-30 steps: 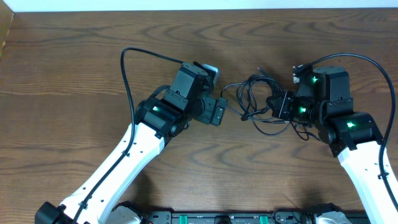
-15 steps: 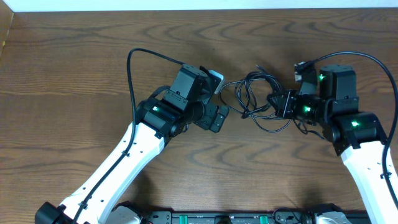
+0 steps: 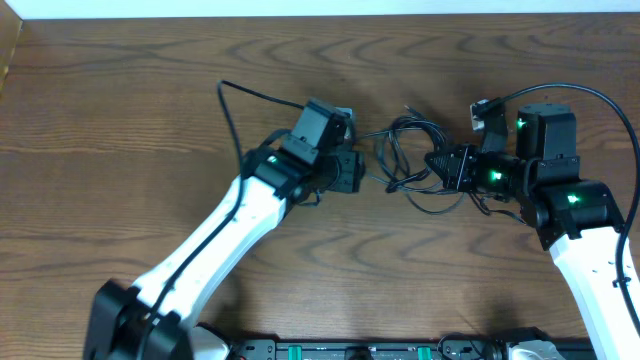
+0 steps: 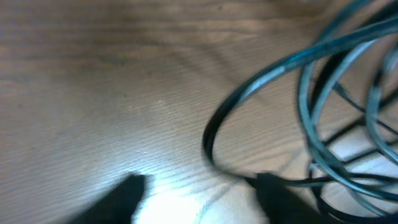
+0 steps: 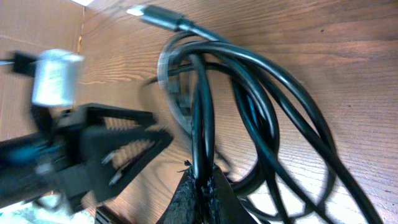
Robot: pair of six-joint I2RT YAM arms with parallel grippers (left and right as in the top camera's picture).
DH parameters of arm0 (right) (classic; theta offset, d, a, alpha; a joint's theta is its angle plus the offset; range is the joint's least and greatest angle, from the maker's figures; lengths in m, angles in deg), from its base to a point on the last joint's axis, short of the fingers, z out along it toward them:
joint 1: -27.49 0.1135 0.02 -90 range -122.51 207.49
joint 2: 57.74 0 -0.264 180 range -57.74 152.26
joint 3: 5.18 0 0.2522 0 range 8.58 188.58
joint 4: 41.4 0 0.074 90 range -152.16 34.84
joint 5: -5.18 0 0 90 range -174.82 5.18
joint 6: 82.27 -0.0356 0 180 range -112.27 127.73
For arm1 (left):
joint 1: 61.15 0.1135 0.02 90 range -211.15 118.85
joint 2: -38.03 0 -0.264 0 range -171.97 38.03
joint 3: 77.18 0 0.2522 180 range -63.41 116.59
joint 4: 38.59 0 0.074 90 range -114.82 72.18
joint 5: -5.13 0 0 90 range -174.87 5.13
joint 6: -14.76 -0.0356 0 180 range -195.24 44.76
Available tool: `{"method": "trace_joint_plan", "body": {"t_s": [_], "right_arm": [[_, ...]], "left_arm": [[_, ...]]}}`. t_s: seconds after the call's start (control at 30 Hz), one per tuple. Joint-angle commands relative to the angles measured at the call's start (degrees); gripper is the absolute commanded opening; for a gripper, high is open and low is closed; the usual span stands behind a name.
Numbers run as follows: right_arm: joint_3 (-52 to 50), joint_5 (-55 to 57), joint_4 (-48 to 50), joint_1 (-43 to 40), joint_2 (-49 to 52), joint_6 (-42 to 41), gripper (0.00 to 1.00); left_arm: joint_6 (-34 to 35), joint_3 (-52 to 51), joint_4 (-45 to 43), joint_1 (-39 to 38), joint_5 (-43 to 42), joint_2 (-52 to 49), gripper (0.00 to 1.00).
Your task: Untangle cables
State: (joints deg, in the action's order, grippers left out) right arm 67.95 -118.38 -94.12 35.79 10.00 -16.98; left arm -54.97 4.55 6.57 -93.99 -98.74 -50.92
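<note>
A tangle of black cables (image 3: pixel 405 150) lies in loops on the wooden table between my two arms. Its plug end (image 3: pixel 408 106) points toward the far side. My right gripper (image 3: pixel 432 162) is at the bundle's right side. In the right wrist view it (image 5: pixel 202 186) is shut on two black strands, and the other loops (image 5: pixel 261 93) fan out beyond it. My left gripper (image 3: pixel 362 172) is at the bundle's left edge. In the blurred left wrist view its fingers (image 4: pixel 127 190) stand apart over bare wood. A cable loop (image 4: pixel 214 140) lies just ahead and a strand touches the right finger.
The left arm's own black lead (image 3: pixel 232 105) arcs over the table at the left. A pale wall strip (image 3: pixel 300 6) marks the table's far edge. A black equipment rail (image 3: pixel 360 350) runs along the near edge. Brown cardboard (image 5: pixel 31 37) shows past the table.
My left arm has swung right, up to the left edge of the bundle, and its jaws have narrowed. The right gripper keeps its hold on the strands and has barely moved.
</note>
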Motion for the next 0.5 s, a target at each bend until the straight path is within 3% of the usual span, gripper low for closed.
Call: {"method": "trace_joint_plan", "body": {"t_s": [0.0,0.07,0.2,0.23,0.33,0.37,0.4,0.47], "right_arm": [[0.09,-1.53,0.42,-0.48,-1.16,1.16,0.01],[0.09,-1.07,0.39,-0.48,-1.16,1.2,0.01],[0.09,3.48,-1.09,-0.48,-1.16,1.18,0.01],[0.09,3.67,-1.33,-0.48,-1.16,1.18,0.01],[0.09,3.65,-1.31,-0.48,-1.16,1.18,0.01],[0.09,3.65,-1.29,-0.48,-1.16,1.18,0.01],[0.09,3.65,-1.29,-0.48,-1.16,1.16,0.01],[0.09,3.63,-1.31,-0.48,-1.16,1.16,0.01]], "left_arm": [[2.95,0.5,-0.92,0.04,3.74,-1.66,0.08],[2.82,0.5,-0.59,0.04,11.67,-0.96,0.08],[2.29,0.5,1.4,0.04,38.27,2.58,0.08],[2.32,0.5,1.51,0.04,40.85,3.23,0.08],[2.34,0.5,1.27,0.02,35.54,4.87,0.09],[2.34,0.5,1.29,0.02,28.98,5.11,0.25],[2.34,0.5,1.36,0.04,20.5,5.09,0.5],[2.58,0.5,1.4,0.02,10.25,4.72,0.61]]}}
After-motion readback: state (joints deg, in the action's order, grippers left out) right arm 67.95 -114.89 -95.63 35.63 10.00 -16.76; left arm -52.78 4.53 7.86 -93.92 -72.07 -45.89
